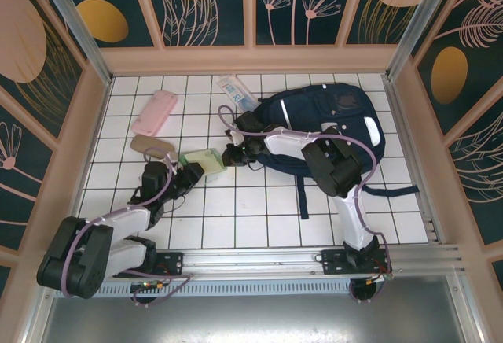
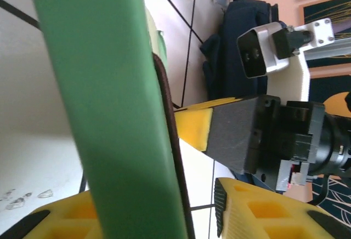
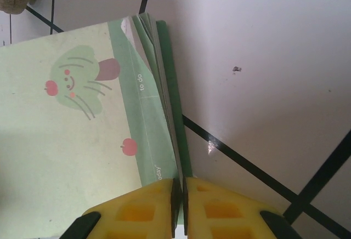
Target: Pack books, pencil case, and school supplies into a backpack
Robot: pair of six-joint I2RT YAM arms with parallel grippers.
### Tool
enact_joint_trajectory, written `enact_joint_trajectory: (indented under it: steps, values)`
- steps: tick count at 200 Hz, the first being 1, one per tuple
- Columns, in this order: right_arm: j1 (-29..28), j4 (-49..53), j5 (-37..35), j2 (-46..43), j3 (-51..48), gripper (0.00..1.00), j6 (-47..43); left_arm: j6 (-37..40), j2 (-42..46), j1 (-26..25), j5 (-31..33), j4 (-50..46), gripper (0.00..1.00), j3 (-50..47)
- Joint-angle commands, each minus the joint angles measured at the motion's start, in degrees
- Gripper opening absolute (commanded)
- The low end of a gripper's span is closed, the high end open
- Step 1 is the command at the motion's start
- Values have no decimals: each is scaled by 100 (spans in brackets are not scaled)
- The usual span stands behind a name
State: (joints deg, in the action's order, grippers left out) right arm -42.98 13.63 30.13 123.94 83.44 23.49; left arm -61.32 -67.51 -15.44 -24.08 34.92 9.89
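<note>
Near strip of table (image 1: 259, 217), between the arm bases and the clutter: bare tiles, a wide lane side to side.

Left-centre is crowded. The notepad (image 1: 206, 162) has the left gripper (image 1: 194, 174) straddling its near end, with a gap at one finger. The right gripper (image 1: 227, 157) is pinched on its other edge. The two heads almost meet, with no lane between them.

A tan item (image 1: 153, 147) sits just left of the notepad, with a pink case (image 1: 155, 112) behind it.

The backpack (image 1: 330, 127) blocks right-centre, with the right arm (image 1: 334, 166) lying across it. Its straps (image 1: 302, 193) trail onto the near tiles.

A clear packet (image 1: 236, 91) lies just beside the backpack's far-left corner.

Tiles at far left are open up to the wall (image 1: 90, 123).
</note>
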Motion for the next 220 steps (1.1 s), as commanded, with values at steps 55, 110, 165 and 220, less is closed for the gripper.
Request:
enact_joint_trajectory:
  steps: [55,110,165,220]
  values:
    - [30,597,-356,280,-442,19,-34,340,281,-23,497,-970,9,285]
    - [238,647,-567,6,-828,21,-150,246,877,160,455,-1193,0,319]
    - [247,954,-845,-303,-435,22,-228,506,973,157,350,-1643,0,596]
    - [282,1942,-1684,-974,752,30,-516,807,1145,156,221,-2217,1,1059]
